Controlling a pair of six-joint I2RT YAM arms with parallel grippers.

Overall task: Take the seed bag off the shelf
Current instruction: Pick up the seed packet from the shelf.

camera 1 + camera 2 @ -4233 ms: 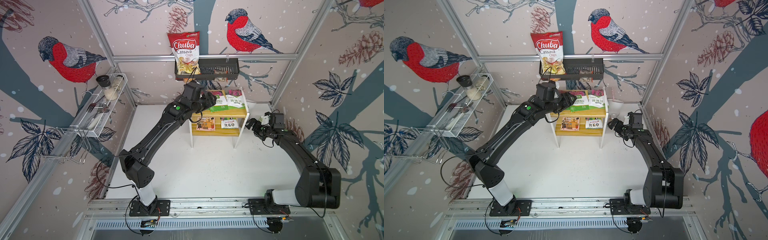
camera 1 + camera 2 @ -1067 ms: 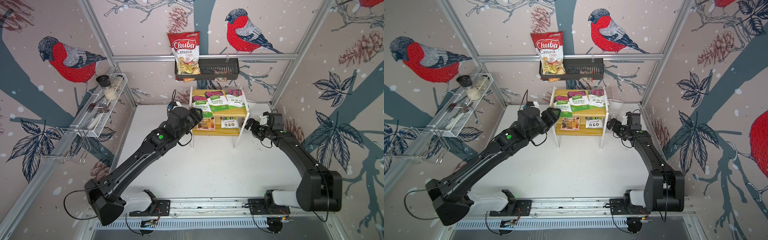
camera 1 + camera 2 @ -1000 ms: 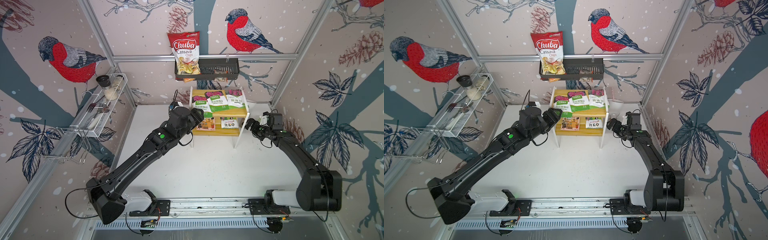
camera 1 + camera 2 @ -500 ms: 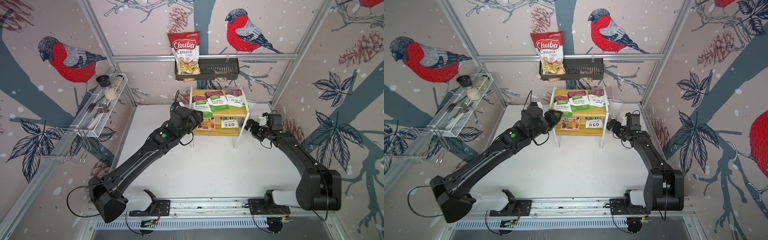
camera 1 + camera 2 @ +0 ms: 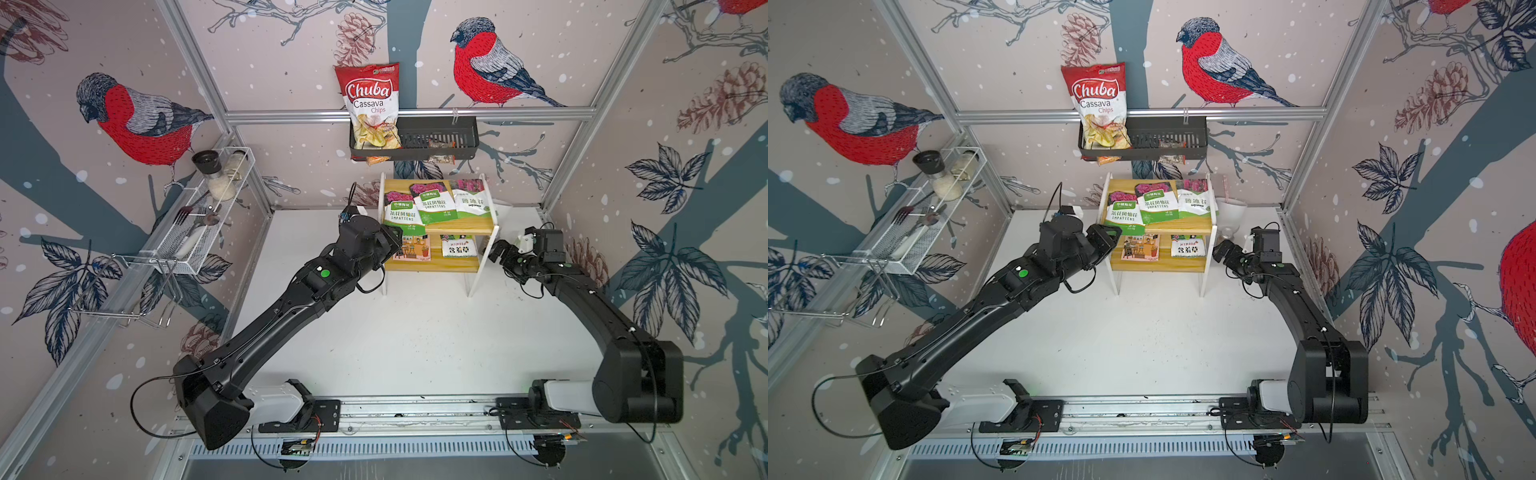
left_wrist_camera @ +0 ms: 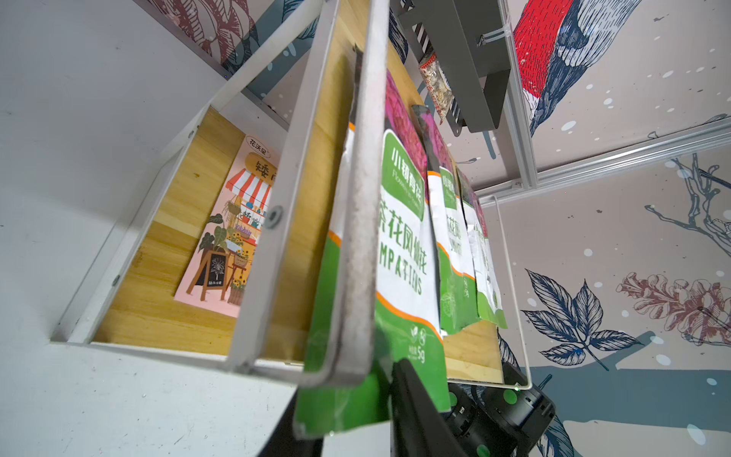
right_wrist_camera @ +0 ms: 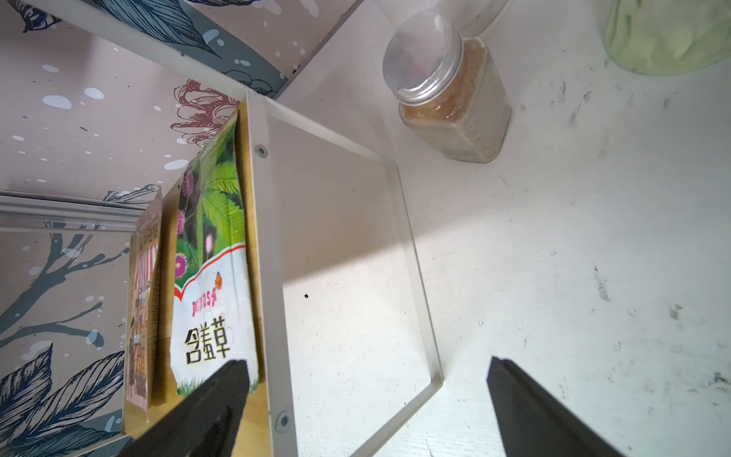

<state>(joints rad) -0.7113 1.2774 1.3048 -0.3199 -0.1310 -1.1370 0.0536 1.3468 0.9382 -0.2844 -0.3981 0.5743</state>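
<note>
The seed bag (image 5: 401,212), green and white with pink flowers, lies at the left end of the top board of the shelf (image 5: 432,266), which stands at the far side of the table (image 5: 415,340). The bag's near end hangs over the front edge. The left gripper (image 5: 1108,237) is at that near left corner. The left wrist view shows its dark fingers (image 6: 415,411) on either side of the overhanging end, only narrowly apart; whether they pinch the bag I cannot tell. The right gripper (image 7: 366,362) hangs just right of the shelf, level with the lower board, jaws spread wide, holding nothing.
</note>
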